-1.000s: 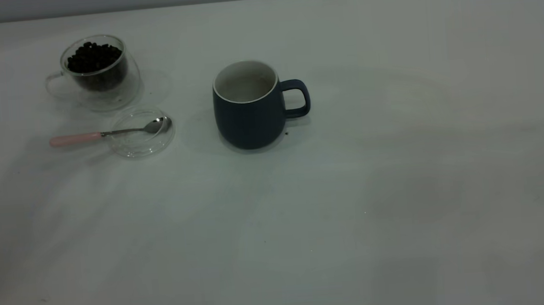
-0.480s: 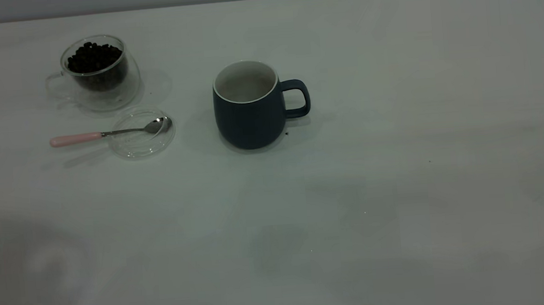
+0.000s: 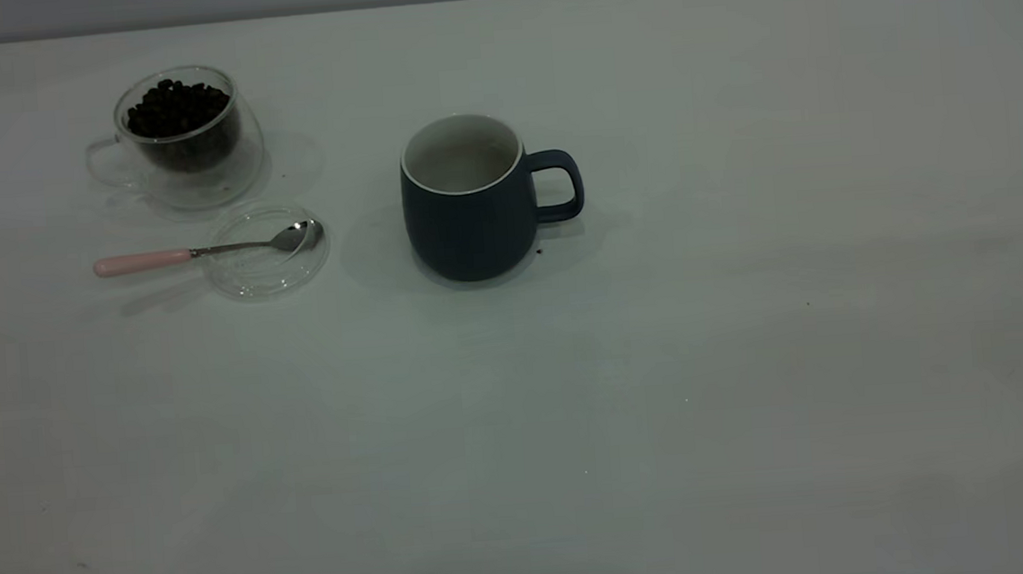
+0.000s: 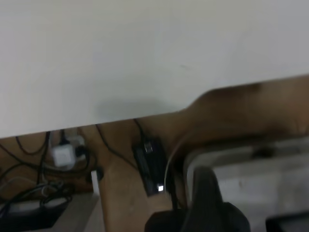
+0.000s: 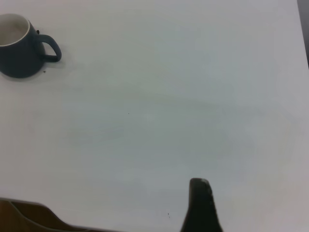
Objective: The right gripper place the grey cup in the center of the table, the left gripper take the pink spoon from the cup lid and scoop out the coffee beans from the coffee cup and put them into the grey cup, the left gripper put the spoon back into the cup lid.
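The grey cup [image 3: 470, 202] stands upright near the table's middle, handle to the right, its off-white inside showing no beans. It also shows in the right wrist view [image 5: 19, 48]. The coffee cup [image 3: 186, 139] holds the coffee beans [image 3: 177, 108] at the back left. In front of it lies the cup lid [image 3: 269, 266], with the pink spoon [image 3: 142, 261] resting its bowl in the lid and its handle pointing left. My left gripper [image 4: 208, 200] is a black shape past the table's edge. My right gripper [image 5: 200, 205] hovers over bare table, far from the grey cup. Neither gripper shows in the exterior view.
The white table [image 3: 705, 354] spreads wide to the right and front of the cups. A tiny dark speck [image 3: 539, 251] lies by the grey cup's base. The left wrist view shows the table's edge [image 4: 145, 113] with cables and a power strip [image 4: 149, 162] below.
A shadow that lay over the table's left side has slid to the front left corner and gone. The cups, lid and spoon have not moved.
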Robot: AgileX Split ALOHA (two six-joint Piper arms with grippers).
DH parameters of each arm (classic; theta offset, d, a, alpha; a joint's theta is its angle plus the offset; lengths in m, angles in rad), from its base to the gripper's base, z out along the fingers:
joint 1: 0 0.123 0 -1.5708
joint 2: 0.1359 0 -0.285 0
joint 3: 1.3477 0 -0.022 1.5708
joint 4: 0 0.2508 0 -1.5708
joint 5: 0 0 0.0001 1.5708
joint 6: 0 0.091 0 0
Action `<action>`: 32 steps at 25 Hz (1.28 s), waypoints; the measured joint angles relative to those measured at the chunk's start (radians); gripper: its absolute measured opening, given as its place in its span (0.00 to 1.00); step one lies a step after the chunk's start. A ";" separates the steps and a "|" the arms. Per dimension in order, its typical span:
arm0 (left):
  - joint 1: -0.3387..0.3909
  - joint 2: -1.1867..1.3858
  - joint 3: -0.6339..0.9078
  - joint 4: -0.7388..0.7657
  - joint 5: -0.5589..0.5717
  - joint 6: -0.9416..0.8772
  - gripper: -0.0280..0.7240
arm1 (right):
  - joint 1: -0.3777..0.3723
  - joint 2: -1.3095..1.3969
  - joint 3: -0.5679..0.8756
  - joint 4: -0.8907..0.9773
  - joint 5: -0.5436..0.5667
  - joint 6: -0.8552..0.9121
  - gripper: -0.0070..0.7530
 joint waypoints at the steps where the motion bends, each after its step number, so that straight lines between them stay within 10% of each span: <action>1: 0.033 -0.039 0.014 0.001 0.000 0.000 0.82 | 0.000 0.000 0.000 0.000 0.000 0.000 0.79; 32: 0.123 -0.606 0.138 0.000 -0.030 0.022 0.82 | 0.000 0.000 0.000 0.000 0.000 0.000 0.79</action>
